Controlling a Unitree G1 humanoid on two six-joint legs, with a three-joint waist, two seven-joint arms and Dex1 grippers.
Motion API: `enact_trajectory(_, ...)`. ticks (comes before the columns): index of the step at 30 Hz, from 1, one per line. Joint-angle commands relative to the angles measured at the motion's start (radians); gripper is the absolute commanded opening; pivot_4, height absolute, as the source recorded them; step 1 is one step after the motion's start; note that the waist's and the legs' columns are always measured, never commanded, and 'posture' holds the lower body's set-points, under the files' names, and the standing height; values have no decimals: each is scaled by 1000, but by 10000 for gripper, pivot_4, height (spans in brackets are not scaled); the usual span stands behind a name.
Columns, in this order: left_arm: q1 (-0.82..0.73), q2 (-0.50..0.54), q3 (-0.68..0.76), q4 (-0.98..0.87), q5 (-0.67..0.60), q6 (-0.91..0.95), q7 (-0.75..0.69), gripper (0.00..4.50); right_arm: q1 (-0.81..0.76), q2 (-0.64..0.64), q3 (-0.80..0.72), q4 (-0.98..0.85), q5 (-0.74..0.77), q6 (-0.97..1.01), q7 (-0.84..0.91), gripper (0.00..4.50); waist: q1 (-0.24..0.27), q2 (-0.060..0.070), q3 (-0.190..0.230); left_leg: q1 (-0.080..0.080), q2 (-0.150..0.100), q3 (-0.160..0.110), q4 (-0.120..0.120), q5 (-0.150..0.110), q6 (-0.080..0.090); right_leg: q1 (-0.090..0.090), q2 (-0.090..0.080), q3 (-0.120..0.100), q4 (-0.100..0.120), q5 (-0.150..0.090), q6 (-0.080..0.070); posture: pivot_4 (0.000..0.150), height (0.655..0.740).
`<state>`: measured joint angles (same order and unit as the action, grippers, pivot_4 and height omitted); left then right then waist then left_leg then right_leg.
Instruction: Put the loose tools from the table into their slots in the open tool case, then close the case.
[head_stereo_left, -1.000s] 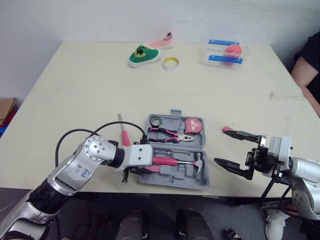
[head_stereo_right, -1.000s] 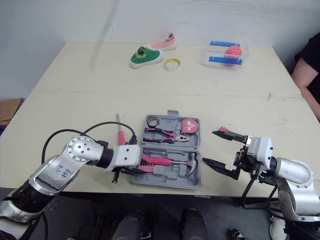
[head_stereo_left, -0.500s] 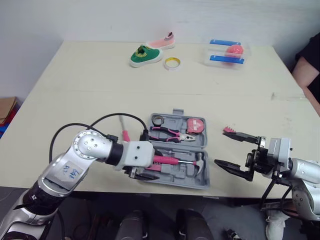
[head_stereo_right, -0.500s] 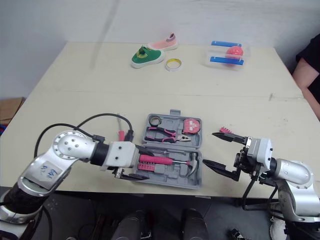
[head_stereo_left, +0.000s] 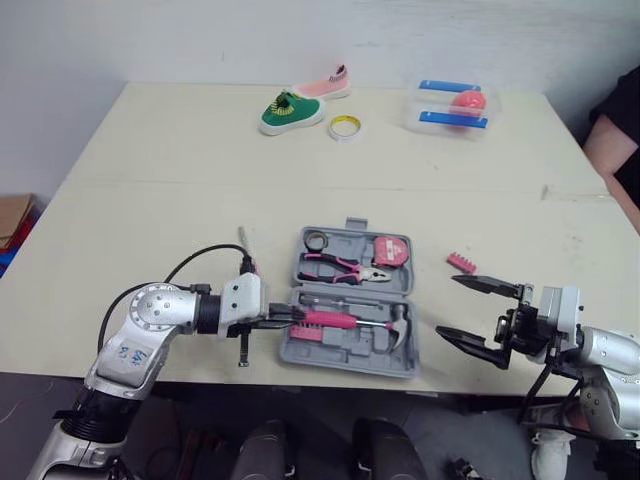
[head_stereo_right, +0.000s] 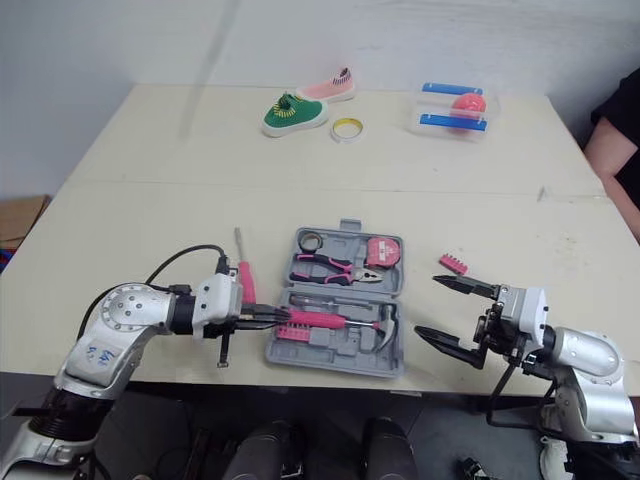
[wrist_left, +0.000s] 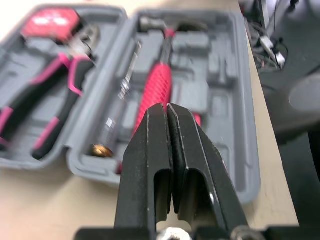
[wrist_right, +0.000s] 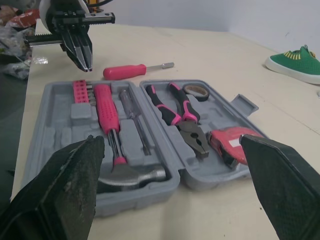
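The grey tool case (head_stereo_left: 330, 352) lies open near the table's front edge. It holds pink-handled pliers (head_stereo_left: 343, 268), a pink tape measure (head_stereo_left: 391, 250) and a pink-handled hammer (head_stereo_left: 340, 321). My left gripper (head_stereo_left: 288, 320) is shut and empty, its tips at the case's left rim by the hammer handle. A loose pink screwdriver (head_stereo_right: 243, 276) lies just left of the case, beside my left wrist. A small pink bit strip (head_stereo_left: 461, 262) lies to the right of the case. My right gripper (head_stereo_left: 448, 306) hangs open and empty near the front edge, just in front of that strip.
At the back of the table are a green shoe (head_stereo_left: 290, 112), a pink shoe (head_stereo_left: 325, 83), a yellow tape roll (head_stereo_left: 343, 127) and a clear box with a pink ball (head_stereo_left: 452, 107). A person's arm (head_stereo_left: 612, 145) shows at the right edge.
My left gripper has risen slightly at the case's left rim. My right gripper has shifted slightly right and nearer, away from the bit strip.
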<state>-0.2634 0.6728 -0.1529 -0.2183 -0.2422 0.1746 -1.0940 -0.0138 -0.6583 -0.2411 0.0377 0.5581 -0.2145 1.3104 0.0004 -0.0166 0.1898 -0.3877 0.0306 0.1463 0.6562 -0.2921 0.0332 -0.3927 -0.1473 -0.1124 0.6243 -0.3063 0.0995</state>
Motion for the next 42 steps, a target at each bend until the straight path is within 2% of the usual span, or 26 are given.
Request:
enact_trajectory(1, -3, 29, -35, 6, 57, -23, -8, 292, -3, 6, -24, 50, 5, -61, 40, 45000, -1, 0, 0, 0, 0, 0, 0, 0, 0, 0, 0, 0, 0, 0, 0, 1500, 7400)
enact_trajectory(7, -22, 63, -111, 44, 169, 39, 26, 292, -3, 7, -27, 103, 11, -109, 75, 45000, -1, 1, -1, 2, 0, 0, 0, 0, 0, 1, 0, 1, 0, 0, 0, 1500, 7400)
enact_trajectory(13, -77, 80, -229, 16, 222, 242, -1, 292, 25, 9, -36, 94, 35, -119, 86, 45000, 2, 6, -4, 3, 0, 0, -1, 0, -1, 2, 0, 1, 1, 0, 0, 1500, 7400)
enact_trajectory(16, -81, 68, -261, 46, 270, 208, 45, 292, 34, 6, -36, 77, 41, -110, 79, 45000, 2, 12, -11, 3, 0, 0, -1, 0, 0, 3, 0, 1, 0, 0, 0, 1500, 7400)
enact_trajectory(19, -71, -34, -138, 44, 147, 95, 103, 292, 42, -7, -55, 74, 41, -96, 52, 45000, 5, 16, -13, 15, -1, 1, -5, -6, 2, 14, -1, 2, -4, 0, 0, 1500, 7400)
enact_trajectory(21, -53, -75, -8, 40, 14, 111, 97, 292, 49, -27, -81, 89, 45, -70, 30, 45000, 6, 13, -11, 17, 0, 0, -5, -9, 2, 16, -2, 2, -5, 0, 0, 1500, 7400)
enact_trajectory(23, -21, -83, 90, 86, -51, -15, 60, 5509, 63, -43, -106, 94, 49, -21, -1, 45000, 2, 9, -9, 15, 1, -1, -5, -8, 1, 14, -1, 1, -4, -1, -1, 1500, 7400)
enact_trajectory(25, 18, -79, 192, 121, -100, -84, 63, 12778, 80, -61, -144, 126, 38, -11, -19, 45000, -1, 9, -9, 15, 1, -1, -6, -7, 0, 13, -1, 0, -5, -1, -2, 1500, 7400)
enact_trajectory(28, 70, -43, 319, 148, -140, -95, 82, 27263, 101, -72, -213, 181, 27, -24, -56, 45000, -5, 9, -9, 15, 1, 0, -8, -4, -1, 14, -1, 0, -7, -2, -2, 1500, 7400)
enact_trajectory(31, 178, 27, 553, 222, -146, -135, 153, 42636, 156, -92, -347, 329, -3, -85, -144, 45000, -5, 9, -9, 15, 1, 1, -8, -6, -1, 14, -1, 0, -8, -2, -2, 1500, 7400)
enact_trajectory(32, 201, 40, 603, 246, -144, -147, 175, 44827, 169, -97, -373, 361, -12, -105, -159, 45000, -4, 9, -9, 15, 1, 1, -9, -7, -1, 14, -1, 0, -9, -2, -2, 1500, 7400)
enact_trajectory(37, 358, 95, 794, 356, -168, -160, 174, 44827, 236, -111, -467, 479, -57, -133, -286, 45000, -5, 9, -8, 15, 1, 1, -9, -16, 1, 14, -2, 1, -14, -2, 0, 1500, 7400)
enact_trajectory(42, 483, 76, 957, 436, -219, -157, 222, 44827, 318, -105, -498, 500, -93, -167, -336, 45000, -6, 9, -8, 15, 2, 2, -13, -18, -1, 11, -1, 2, -17, -3, -2, 1500, 7400)
